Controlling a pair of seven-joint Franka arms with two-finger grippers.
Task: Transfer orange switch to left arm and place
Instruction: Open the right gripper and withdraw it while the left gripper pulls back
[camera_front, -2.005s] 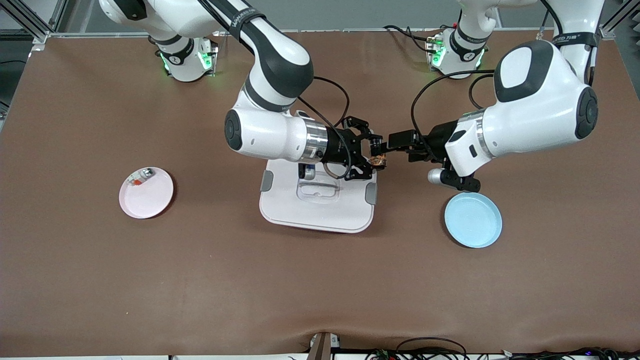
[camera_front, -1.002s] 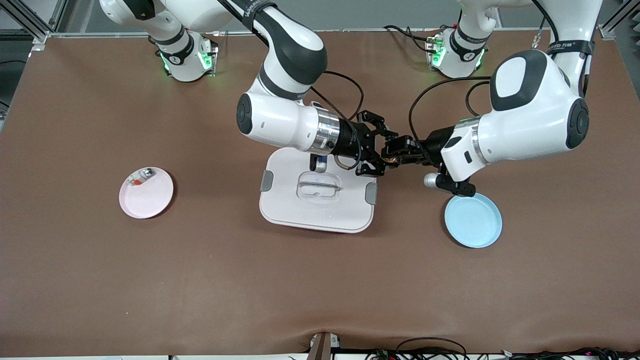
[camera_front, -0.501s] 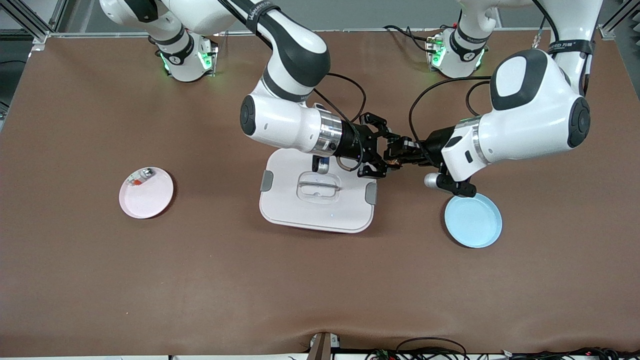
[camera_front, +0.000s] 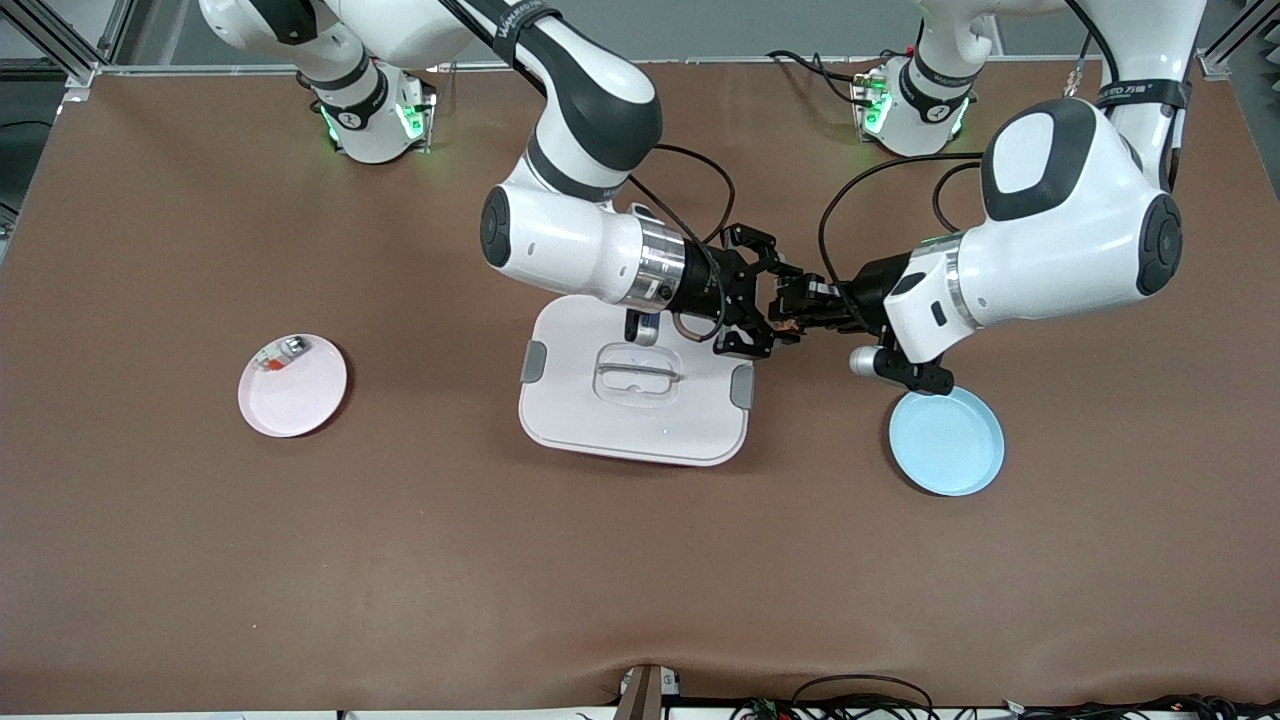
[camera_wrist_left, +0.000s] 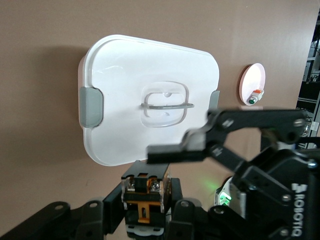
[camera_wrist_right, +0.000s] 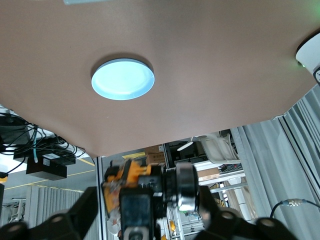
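The orange switch (camera_front: 783, 318), a tiny black part with orange markings, hangs in the air between the two grippers, above the table beside the box's corner at the left arm's end. My left gripper (camera_front: 797, 306) is shut on it; the left wrist view shows the switch (camera_wrist_left: 146, 200) pinched between its fingers (camera_wrist_left: 114, 208). My right gripper (camera_front: 771, 304) faces it with jaws spread wide, a finger on either side of the switch (camera_wrist_right: 131, 182) with slim gaps. The white lidded box (camera_front: 630, 420) lies under the right arm's wrist.
A blue plate (camera_front: 946, 440) sits on the table below the left arm's wrist, nearer the front camera. A pink plate (camera_front: 300, 395) holding a small clear item (camera_front: 285, 352) lies toward the right arm's end. Brown table surface surrounds them.
The left gripper closed onto the switch, and then the right gripper's jaws spread off it. Both arms have stayed almost still over the last half second.
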